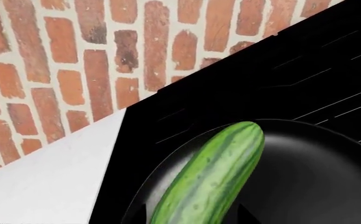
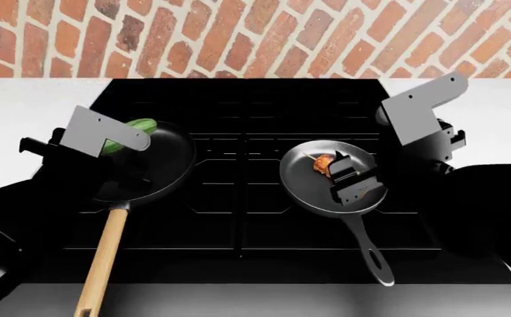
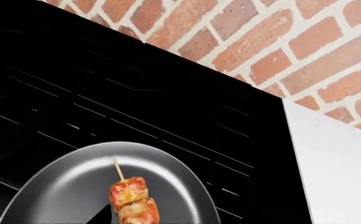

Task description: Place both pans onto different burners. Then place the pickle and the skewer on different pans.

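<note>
The matte black pan (image 2: pixel 163 162) with the wooden handle (image 2: pixel 102 257) sits on the stove's left burner. My left gripper (image 2: pixel 123 142) hangs over its far left rim, shut on the green pickle (image 2: pixel 139 125). In the left wrist view the pickle (image 1: pixel 215 172) fills the gap between the jaws (image 1: pixel 193 219) above the black pan (image 1: pixel 317 177). The grey pan (image 2: pixel 304 181) with the dark handle (image 2: pixel 370 254) sits on the right burner. The skewer (image 2: pixel 324 163) lies in it. My right gripper (image 2: pixel 344 173) is open just above it. The right wrist view shows the skewer (image 3: pixel 132 200) in the grey pan (image 3: pixel 62 186).
The black stove (image 2: pixel 242 109) spans the middle, with white counter to its left (image 2: pixel 26 105) and right (image 2: pixel 502 112). A red brick wall (image 2: pixel 255 33) stands right behind. The stove's front edge (image 2: pixel 238 274) runs near me.
</note>
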`<state>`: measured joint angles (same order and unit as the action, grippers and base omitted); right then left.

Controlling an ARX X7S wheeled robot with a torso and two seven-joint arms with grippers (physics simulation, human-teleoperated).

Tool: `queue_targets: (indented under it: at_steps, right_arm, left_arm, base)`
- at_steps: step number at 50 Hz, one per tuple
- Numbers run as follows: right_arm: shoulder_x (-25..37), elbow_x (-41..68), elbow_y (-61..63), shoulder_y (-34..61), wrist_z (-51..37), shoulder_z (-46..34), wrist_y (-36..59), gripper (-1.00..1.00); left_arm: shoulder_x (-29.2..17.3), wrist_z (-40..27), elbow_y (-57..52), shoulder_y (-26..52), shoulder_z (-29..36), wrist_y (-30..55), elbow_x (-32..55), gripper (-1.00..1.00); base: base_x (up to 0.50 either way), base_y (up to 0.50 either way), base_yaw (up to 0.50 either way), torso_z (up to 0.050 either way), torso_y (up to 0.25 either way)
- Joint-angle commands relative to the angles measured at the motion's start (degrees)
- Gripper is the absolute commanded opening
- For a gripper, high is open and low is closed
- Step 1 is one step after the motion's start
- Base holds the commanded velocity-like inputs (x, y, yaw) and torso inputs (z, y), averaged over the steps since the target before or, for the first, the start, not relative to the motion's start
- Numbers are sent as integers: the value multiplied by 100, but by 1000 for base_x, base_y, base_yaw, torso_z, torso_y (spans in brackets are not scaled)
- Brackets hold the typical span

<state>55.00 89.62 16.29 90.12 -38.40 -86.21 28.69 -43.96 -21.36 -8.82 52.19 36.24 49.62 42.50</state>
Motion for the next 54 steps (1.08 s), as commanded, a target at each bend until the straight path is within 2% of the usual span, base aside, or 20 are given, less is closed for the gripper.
queue_targets:
  at_steps: [1,20,21,54]
  right_arm:
    - [14,-26,-23,-49,27,3,-18,100]
    - [-39,103,37,-48,-120,42,29,100]
    - [-13,46,23,-95,-76,28,-11,100]
    - [14,28,50,-135,-61,87,-33,100]
  left_arm:
    - [29,3,89,-18,60,-11,-3,-100]
    - [40,28,107,-33,69,37,55,-100]
    - [39,24,107,-33,68,27,47,100]
    - [91,-77,-29,106,-57,-122,9,100]
  base:
    - [0,0,0,0,0]
    - [0,0,0,0,0]
    - [0,0,0,0,0]
    - [0,0,0,0,0]
